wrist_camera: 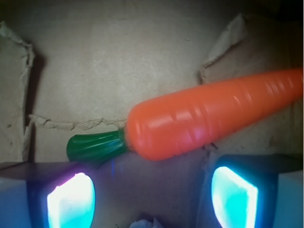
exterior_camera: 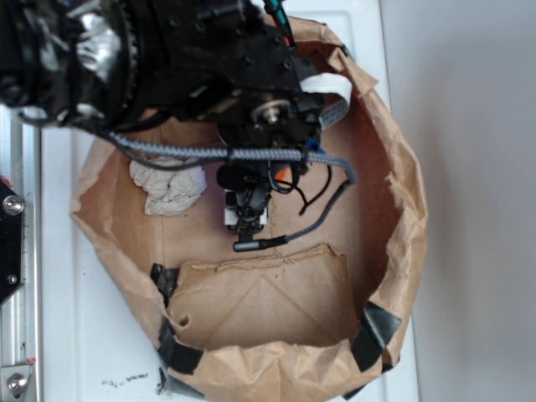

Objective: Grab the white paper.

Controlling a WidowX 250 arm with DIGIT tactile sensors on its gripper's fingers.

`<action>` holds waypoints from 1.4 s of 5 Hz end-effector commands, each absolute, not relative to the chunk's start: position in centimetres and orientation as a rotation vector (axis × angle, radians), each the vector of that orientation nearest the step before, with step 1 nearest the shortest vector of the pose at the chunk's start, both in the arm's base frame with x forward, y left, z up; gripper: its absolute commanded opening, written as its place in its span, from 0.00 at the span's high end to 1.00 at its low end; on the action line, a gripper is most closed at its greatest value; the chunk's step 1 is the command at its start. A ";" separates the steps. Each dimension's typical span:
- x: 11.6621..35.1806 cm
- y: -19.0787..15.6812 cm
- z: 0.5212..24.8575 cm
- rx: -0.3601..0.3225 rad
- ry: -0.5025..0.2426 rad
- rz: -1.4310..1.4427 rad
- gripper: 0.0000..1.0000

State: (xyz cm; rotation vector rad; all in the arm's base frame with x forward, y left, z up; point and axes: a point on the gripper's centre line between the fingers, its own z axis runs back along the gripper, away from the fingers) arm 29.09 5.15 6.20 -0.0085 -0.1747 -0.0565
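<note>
The white paper (exterior_camera: 169, 186) is a crumpled off-white wad lying on the floor of the brown paper bag (exterior_camera: 394, 209), at its left side. My gripper (exterior_camera: 245, 216) hangs inside the bag to the right of the wad, apart from it. In the wrist view the gripper (wrist_camera: 152, 192) is open, and its two glowing pads (wrist_camera: 71, 202) have only bag floor between them. A small wrinkled white edge (wrist_camera: 146, 223) peeks in at the bottom, between the pads. An orange toy carrot (wrist_camera: 209, 118) with a green top (wrist_camera: 95, 146) lies just beyond the fingertips.
The bag's crumpled walls ring the gripper on all sides, with black tape (exterior_camera: 373, 331) at the near corners. A folded brown flap (exterior_camera: 268, 297) lies on the bag floor in front. A metal rail (exterior_camera: 17, 251) runs along the left. The arm's cables (exterior_camera: 327, 201) dangle into the bag.
</note>
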 end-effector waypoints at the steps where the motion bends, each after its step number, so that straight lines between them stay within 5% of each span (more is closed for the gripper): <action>1: 29.6 5.3 8.9 0.017 -0.228 -0.109 0.00; 5: 25.9 6.5 10.3 0.047 -0.197 -0.148 0.00; 7: 22.7 6.1 8.5 0.142 -0.156 -0.212 0.00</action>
